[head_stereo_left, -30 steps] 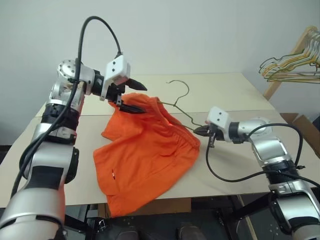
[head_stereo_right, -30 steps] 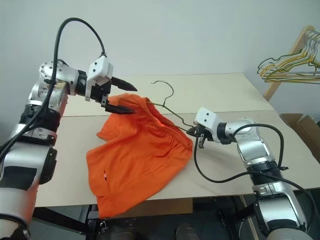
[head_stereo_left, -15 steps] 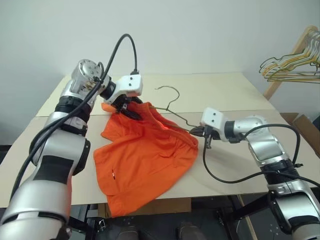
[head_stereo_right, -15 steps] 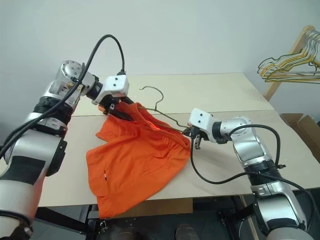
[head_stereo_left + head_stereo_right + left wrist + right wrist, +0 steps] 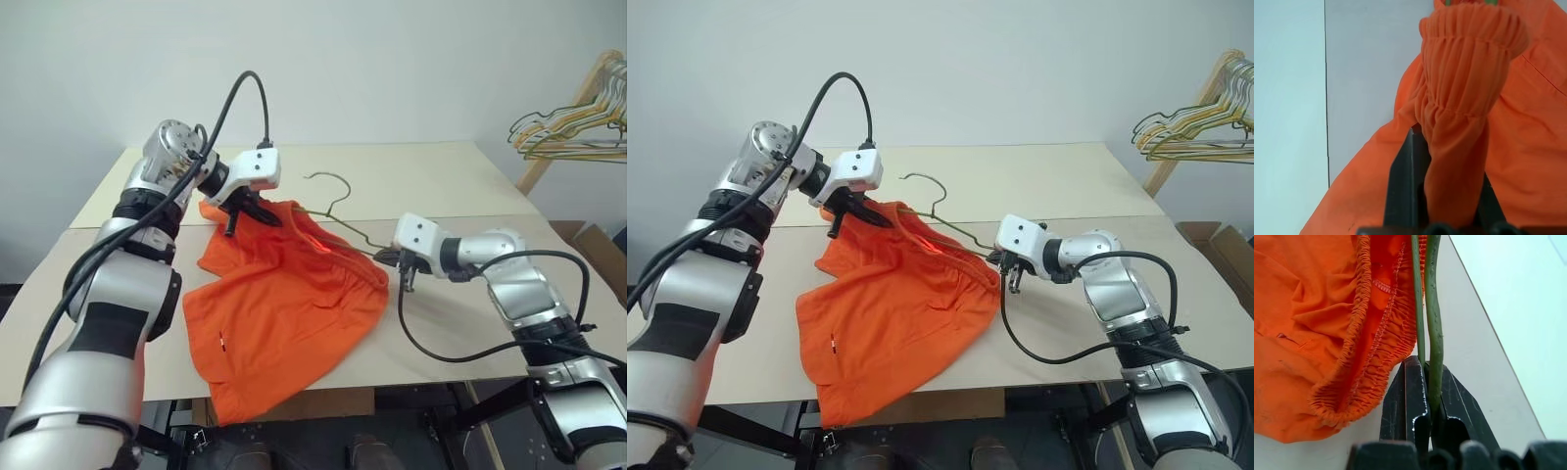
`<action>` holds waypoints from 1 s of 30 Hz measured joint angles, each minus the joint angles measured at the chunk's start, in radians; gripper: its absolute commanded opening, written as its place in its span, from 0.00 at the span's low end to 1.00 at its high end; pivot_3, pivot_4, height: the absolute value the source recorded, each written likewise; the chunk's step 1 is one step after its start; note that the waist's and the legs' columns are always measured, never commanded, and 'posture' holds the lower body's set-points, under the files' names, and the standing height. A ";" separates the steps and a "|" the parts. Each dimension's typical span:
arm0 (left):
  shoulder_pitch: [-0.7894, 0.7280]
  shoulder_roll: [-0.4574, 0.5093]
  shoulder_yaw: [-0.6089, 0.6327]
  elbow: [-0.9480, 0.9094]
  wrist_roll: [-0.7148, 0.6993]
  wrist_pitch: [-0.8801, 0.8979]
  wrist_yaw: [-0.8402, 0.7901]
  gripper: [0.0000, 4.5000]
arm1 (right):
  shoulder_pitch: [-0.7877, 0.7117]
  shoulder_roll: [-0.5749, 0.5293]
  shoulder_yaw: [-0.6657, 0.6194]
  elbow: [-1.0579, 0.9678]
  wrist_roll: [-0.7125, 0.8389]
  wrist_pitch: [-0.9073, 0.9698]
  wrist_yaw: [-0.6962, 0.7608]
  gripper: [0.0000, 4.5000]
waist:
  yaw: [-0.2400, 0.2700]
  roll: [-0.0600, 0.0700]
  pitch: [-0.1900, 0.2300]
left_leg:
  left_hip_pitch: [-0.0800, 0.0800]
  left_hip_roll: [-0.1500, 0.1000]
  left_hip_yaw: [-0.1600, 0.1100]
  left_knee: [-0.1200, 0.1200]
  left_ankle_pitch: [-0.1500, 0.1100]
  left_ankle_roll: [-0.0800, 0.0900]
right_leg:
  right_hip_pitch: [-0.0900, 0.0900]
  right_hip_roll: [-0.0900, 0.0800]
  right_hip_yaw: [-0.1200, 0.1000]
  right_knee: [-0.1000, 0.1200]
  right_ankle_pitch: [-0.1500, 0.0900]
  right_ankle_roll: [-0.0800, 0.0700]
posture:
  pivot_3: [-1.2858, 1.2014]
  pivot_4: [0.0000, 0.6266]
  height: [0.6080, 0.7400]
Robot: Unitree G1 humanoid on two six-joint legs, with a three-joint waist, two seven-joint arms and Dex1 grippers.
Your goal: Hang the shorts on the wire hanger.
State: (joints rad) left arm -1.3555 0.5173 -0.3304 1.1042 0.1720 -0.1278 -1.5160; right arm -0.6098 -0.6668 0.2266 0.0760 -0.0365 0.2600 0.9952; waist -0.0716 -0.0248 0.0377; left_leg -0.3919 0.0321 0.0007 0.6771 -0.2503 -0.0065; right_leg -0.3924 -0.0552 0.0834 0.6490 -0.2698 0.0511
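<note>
From the head views, the shorts (image 5: 284,304) lie spread on the table (image 5: 460,186), their lower edge hanging over its near edge. The left gripper (image 5: 257,211) sits at the far corner of the shorts, fingers clenched on the waistband. The wire hanger (image 5: 333,196) runs from its hook, on the table just beyond the shorts, into the waistband opening and out at the shorts' right side, where the right gripper (image 5: 394,259) pinches it. A bunch of hangers (image 5: 573,127) hangs on a wooden rack well to the right of the shorts.

In the left wrist view, gathered waistband fabric is bunched between the black fingers (image 5: 1403,191).

In the right wrist view, the fingers (image 5: 1413,401) clamp the green wire just beside the shorts' elastic edge.
</note>
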 measured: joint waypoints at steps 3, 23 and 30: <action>0.000 0.008 0.005 -0.001 -0.003 -0.011 -0.003 0.00 | 0.001 -0.001 0.001 -0.002 -0.001 -0.031 0.005 0.24 | 0.000 0.000 0.000 | 0.000 0.000 0.000 0.000 0.000 0.000 | 0.000 0.000 0.000 0.000 0.000 0.000 | 0.49 0.00 1.00; 0.068 0.107 0.089 -0.073 -0.022 -0.024 -0.020 0.00 | 0.212 -0.118 -0.307 -0.071 0.379 0.340 0.111 0.99 | -0.003 0.000 0.000 | 0.000 0.000 0.000 0.001 -0.001 0.001 | 0.001 0.000 0.000 0.001 0.000 0.000 | 0.49 0.00 1.00; 0.070 0.107 0.091 -0.090 -0.022 -0.023 -0.029 0.00 | 0.238 0.082 -0.232 -0.105 0.422 0.410 0.003 0.91 | -0.005 0.000 0.000 | 0.000 0.000 -0.001 0.001 -0.001 0.001 | 0.000 0.000 0.000 0.003 0.000 0.000 | 0.49 0.00 1.00</action>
State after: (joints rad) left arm -1.2854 0.6245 -0.2395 1.0140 0.1501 -0.1511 -1.5448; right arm -0.3718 -0.5851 -0.0052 -0.0291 0.3856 0.6704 0.9981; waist -0.0763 -0.0247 0.0379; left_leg -0.3915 0.0321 0.0001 0.6785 -0.2510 -0.0053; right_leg -0.3923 -0.0551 0.0834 0.6517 -0.2700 0.0513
